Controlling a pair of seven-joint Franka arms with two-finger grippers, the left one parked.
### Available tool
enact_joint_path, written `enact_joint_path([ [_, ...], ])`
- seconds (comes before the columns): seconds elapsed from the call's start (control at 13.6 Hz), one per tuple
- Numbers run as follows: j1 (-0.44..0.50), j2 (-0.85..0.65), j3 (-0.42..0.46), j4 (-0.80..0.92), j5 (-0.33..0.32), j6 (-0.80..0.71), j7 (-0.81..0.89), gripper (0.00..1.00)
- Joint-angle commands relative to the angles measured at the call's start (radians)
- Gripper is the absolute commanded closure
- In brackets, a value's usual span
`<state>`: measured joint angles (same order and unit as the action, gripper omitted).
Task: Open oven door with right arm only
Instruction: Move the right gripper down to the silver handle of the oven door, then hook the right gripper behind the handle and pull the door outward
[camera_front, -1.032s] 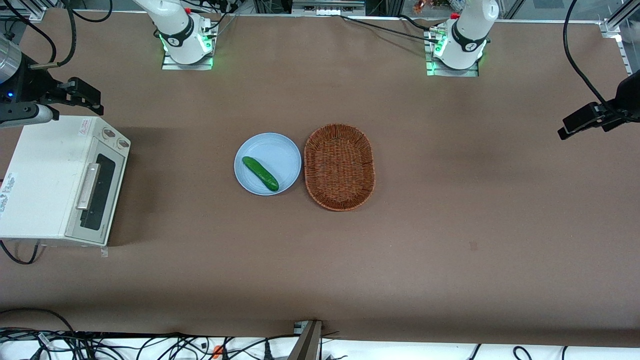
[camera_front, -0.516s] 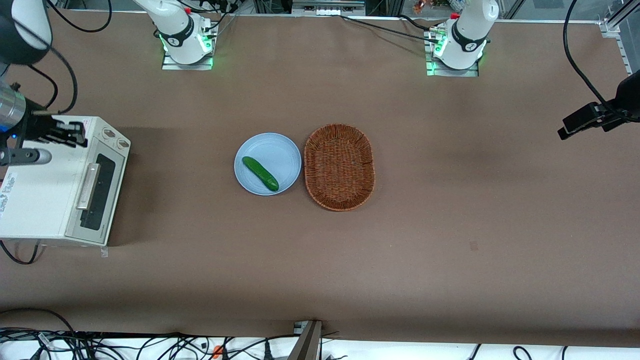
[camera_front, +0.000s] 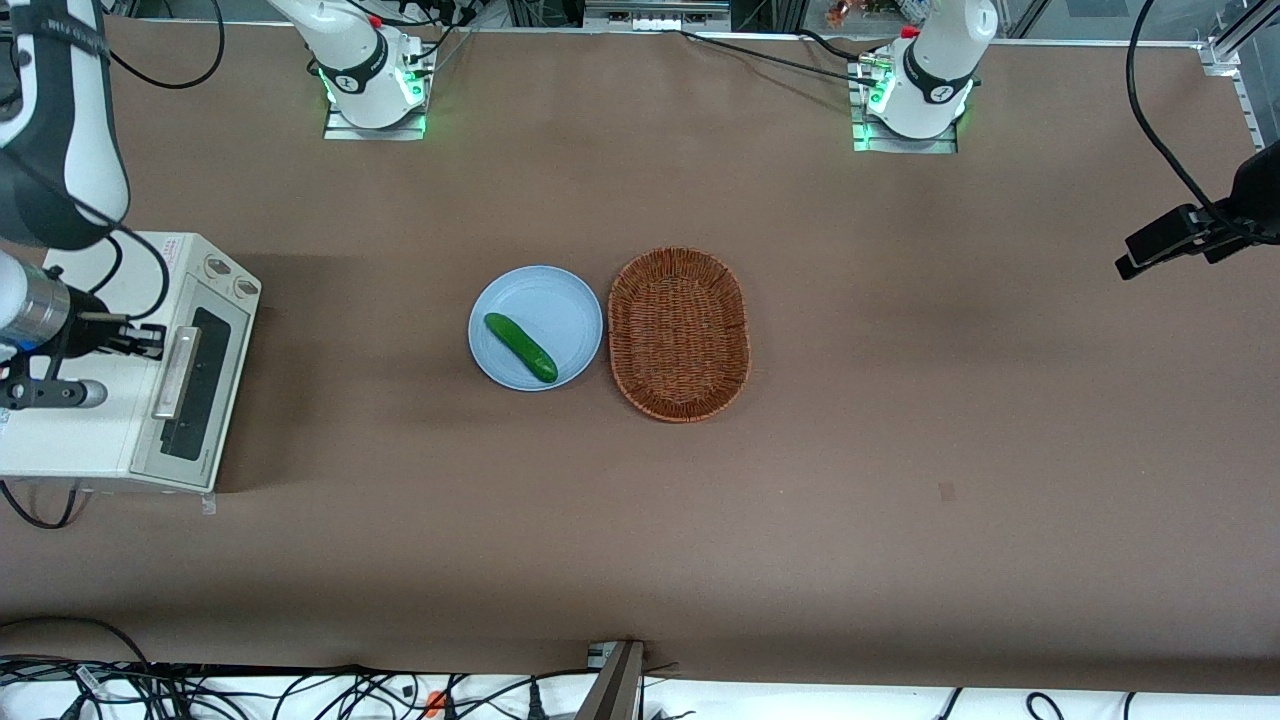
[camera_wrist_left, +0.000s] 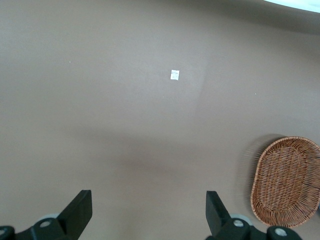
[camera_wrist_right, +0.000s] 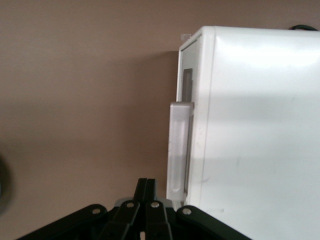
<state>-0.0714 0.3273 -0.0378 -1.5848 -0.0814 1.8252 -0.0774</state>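
Oven door (camera_front: 196, 396): shut, the light-grey front panel with its dark glass window sits flush on the white toaster oven (camera_front: 85, 370), which stands at the working arm's end of the brown table (camera_front: 700, 520).
Handle (camera_front: 175, 372): a silver bar running along the door's upper edge; in the right wrist view the handle (camera_wrist_right: 178, 150) stands out from the white body, with the fingertips just beside its near end.
Gripper (camera_front: 140, 340): black, over the oven's top and just beside the handle; the wrist view shows the gripper (camera_wrist_right: 146, 200) with its two fingers (camera_wrist_right: 141, 192) pressed together, holding nothing.
Right arm (camera_front: 55, 130): white with black-grey bands, reaching down over the oven's top, its silver wrist cuff above the white casing.
Control strip (camera_front: 232, 277): two knobs on the oven's front, beside the door, farther from the front camera.
Plate (camera_front: 570, 310): pale blue, mid-table, well apart from the oven, carrying a green cucumber (camera_front: 520, 347) laid on a slant.
Basket (camera_front: 679, 333): oval brown wicker, just beside the plate toward the parked arm's end; the left wrist view also catches the basket (camera_wrist_left: 287, 181).
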Motion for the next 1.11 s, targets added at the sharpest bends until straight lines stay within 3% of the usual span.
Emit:
enact_joint_path([
  [0.0,-0.030,0.033,0.007,0.013,-0.008,0.026,-0.001,1.00],
  [1.03,-0.057,0.122,0.007,0.008,0.012,0.103,0.016,1.00],
])
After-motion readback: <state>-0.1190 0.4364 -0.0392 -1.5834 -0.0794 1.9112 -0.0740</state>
